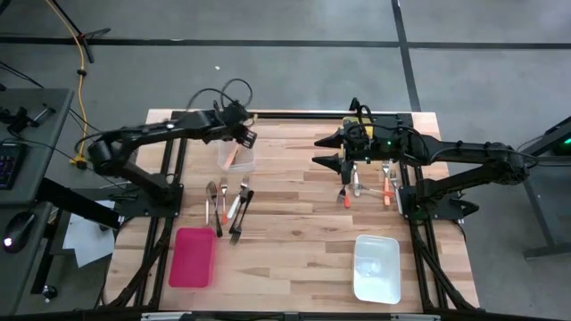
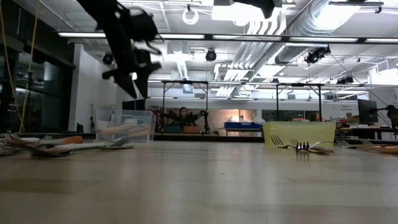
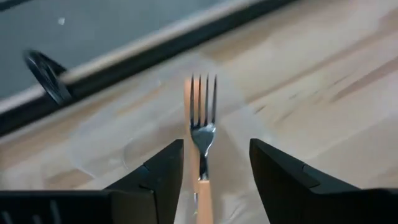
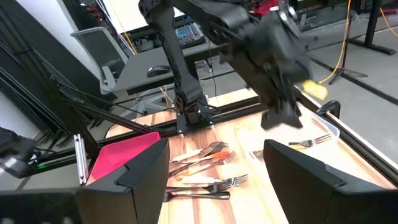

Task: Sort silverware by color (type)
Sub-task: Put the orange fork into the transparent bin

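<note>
My left gripper [image 1: 247,135] hovers open over a clear bin [image 1: 235,159] at the table's far left. An orange-handled fork [image 3: 202,127] shows below the gap between its fingers [image 3: 216,162] and touches neither; in the high view it lies in the bin [image 1: 232,157]. Several forks with white, orange and dark handles [image 1: 228,203] lie in a loose group on the table nearer the front. More orange- and white-handled forks [image 1: 366,185] lie at the right. My right gripper [image 1: 326,149] is open and empty beside them, and its fingers also show in its wrist view [image 4: 214,168].
A red bin [image 1: 192,257] stands at the front left and a white bin [image 1: 376,267] at the front right. In the low view the clear bin [image 2: 124,127] stands at the left and forks [image 2: 305,147] lie at the right. Bare wood lies between the two groups.
</note>
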`<action>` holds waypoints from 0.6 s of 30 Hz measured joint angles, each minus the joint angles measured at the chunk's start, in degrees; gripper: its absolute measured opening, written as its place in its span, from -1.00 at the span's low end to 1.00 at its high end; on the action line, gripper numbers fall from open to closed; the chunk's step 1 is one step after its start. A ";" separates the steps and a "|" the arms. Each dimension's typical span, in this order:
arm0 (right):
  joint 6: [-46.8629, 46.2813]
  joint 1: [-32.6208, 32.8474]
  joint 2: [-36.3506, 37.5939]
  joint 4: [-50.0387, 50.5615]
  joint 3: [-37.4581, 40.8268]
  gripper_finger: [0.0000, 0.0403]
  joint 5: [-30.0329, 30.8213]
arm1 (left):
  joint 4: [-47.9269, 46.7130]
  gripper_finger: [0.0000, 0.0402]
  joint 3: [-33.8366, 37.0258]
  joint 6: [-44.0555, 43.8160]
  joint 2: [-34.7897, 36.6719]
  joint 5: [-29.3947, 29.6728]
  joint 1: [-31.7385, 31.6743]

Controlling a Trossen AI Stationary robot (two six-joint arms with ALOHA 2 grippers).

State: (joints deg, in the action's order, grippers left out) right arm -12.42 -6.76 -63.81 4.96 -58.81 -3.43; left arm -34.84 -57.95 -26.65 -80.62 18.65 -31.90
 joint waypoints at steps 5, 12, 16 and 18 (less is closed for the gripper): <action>0.91 0.00 0.02 -2.94 -0.02 0.22 0.03 | 2.98 -0.14 0.00 -3.07 12.03 0.37 2.41; 2.41 0.00 0.02 -3.96 -0.02 0.22 0.08 | 16.12 -0.14 0.00 2.95 24.10 4.79 14.64; 2.32 0.00 0.12 -3.96 -0.02 0.22 0.05 | 23.30 -0.14 0.00 9.53 26.47 9.06 24.32; 2.35 0.00 0.25 -4.01 -0.04 0.22 0.05 | 26.09 -0.14 -0.02 13.41 26.34 10.20 28.77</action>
State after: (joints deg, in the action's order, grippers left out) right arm -10.08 -6.76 -63.56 0.95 -58.85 -3.38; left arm -8.76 -57.98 -13.24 -54.28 28.85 -3.13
